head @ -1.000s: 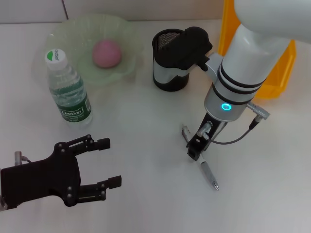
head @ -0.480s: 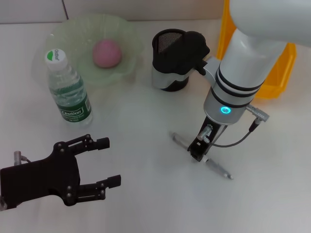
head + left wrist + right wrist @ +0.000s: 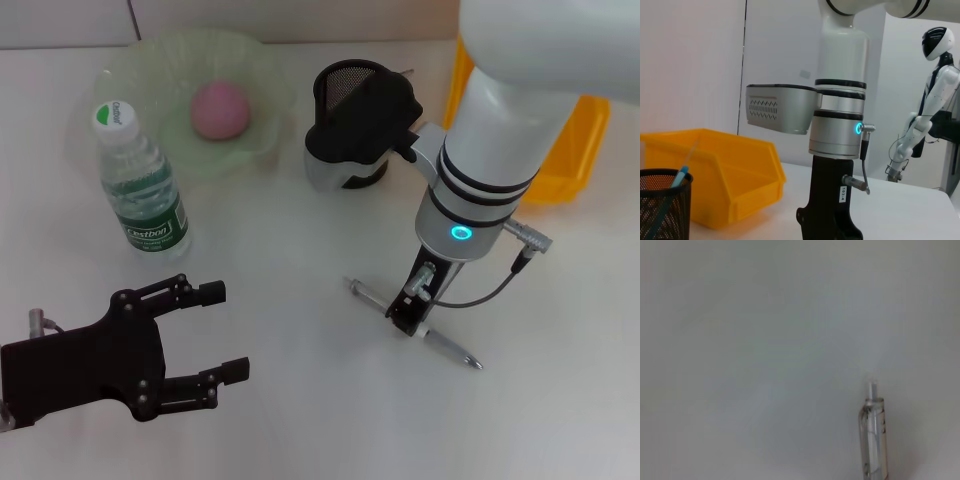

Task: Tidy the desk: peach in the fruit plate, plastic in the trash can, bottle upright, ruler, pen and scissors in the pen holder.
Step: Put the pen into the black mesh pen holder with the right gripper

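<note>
white desk (image 3: 300,250) with a pale wall behind. right claw (image 3: 408,316) points down at the desk, and a clear pen (image 3: 412,324) passes under its tip, one end sticking out to each side; the fingers look closed on the pen's middle, though the tip hides the contact. mesh pen holder (image 3: 345,120) stands beyond this claw, partly behind the arm, with a yellow bin (image 3: 570,150) past it to the right. left claw (image 3: 205,340) hovers low near the front edge, fingers spread wide, holding nothing. bottle (image 3: 140,185) stands upright beyond it. peach (image 3: 220,110) sits in the green plate (image 3: 140,70) farther back.
</note>
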Motion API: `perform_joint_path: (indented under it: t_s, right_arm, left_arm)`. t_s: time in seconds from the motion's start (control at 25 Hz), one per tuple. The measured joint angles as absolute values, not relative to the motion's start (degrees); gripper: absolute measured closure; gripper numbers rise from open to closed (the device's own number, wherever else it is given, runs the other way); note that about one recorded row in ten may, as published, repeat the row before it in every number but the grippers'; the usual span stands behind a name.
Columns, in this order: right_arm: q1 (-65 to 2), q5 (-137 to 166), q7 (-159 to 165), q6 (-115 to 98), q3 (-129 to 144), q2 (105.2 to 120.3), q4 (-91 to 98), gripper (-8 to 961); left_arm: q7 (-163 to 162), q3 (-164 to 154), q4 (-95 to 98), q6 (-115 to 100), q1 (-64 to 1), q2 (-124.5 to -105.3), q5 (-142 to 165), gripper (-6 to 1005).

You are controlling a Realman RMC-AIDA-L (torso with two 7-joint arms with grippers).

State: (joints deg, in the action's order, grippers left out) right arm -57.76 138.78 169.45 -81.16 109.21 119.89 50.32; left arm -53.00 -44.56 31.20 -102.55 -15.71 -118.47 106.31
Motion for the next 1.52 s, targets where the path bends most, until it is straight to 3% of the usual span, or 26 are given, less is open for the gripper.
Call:
perform_joint_path:
  t_s: [0.28,0.64,0.8,0.96,1.2,1.52]
  right_arm:
    - [-53.82,140.89,169.14,-84.46,103.78,119.51,60.32,813]
    - [-39.24,140.16,161.02,-82.16,82.75,119.6,90.54,806]
    - [-30.58,125.95,147.73,-69.58,78.05,119.84,95.78,803]
    - [-22.84,94.48,115.73,-53.5,78.62,119.67,87.09,800]
    - [-24.83,65.78,82.31,-52.31,78.86,119.51,67.63,796]
    - [-37.57,55.71,69.51,-52.22,75.25,119.28,37.77,789]
  left_arm:
    - [-53.1,-44.59,31.2,-102.81,-15.67,-118.47,106.1,170]
    - [-53.26,-44.42,31.2,-103.01,-15.55,-118.47,106.08,170]
    - [-53.07,-44.48,31.2,-102.93,-15.64,-118.47,106.08,170]
    - [-53.07,-44.53,31.2,-103.0,-15.69,-118.48,106.08,170]
    - [-53.15,-44.66,31.2,-102.98,-15.82,-118.56,106.08,170]
    - [-53.38,-44.82,31.2,-102.92,-16.0,-118.57,106.08,170]
